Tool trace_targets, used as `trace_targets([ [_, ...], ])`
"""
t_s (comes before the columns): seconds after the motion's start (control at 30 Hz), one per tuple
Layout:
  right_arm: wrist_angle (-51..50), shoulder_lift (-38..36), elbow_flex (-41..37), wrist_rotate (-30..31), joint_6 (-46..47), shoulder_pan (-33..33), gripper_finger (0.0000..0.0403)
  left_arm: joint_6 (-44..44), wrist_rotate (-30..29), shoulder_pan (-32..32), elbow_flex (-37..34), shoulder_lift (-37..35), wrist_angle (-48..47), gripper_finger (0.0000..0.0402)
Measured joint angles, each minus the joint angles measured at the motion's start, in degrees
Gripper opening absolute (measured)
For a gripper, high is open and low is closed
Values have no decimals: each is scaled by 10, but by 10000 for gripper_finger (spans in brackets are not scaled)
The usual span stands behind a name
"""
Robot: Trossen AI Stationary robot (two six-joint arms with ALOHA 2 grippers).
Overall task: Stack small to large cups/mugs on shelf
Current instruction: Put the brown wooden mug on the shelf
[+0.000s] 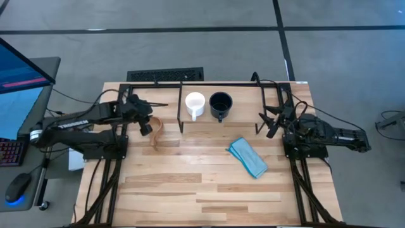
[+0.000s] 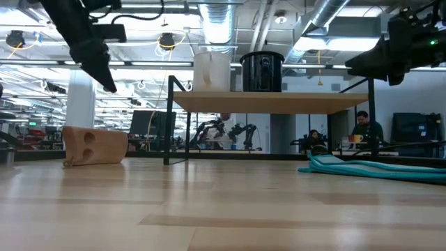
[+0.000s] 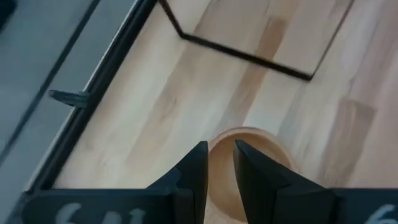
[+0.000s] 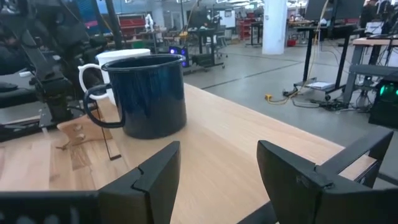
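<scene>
At the bench's left, the left pincer hangs above the tan-brown mug, which stands upright on the bench just outside the shelf's left legs; its fingers are drawn nearly together with only a thin slit between them, pinching nothing, and its wrist camera looks straight down on the mug's round body just past the tips — so the mug lies directly below and slightly ahead of this arm, its round opening facing up; this arm is plainly the nearer one, and the grasp will likely turn on spreading the fingers and coming down on that upright body; further right, on the shelf, the white mug and the dark navy mug stand upright side by side, close but apart; a light blue cloth lies on the bench in front of the shelf's right end; at the far right the right pincer waits by the shelf's right end, fingers spread wide and empty — facing the navy mug.
</scene>
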Motion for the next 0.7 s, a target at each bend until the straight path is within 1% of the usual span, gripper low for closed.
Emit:
trace_targets([
  [0.23,5,0,0,-2,0,0,235,26,-1,0,5,58,-7,69],
  [0.37,7,0,0,-33,2,0,235,34,-1,6,5,81,-7,69],
  [0.47,8,0,0,-48,2,0,235,52,0,20,5,92,-8,69],
  [0.7,8,0,0,-52,4,0,235,104,4,64,5,99,-13,69],
])
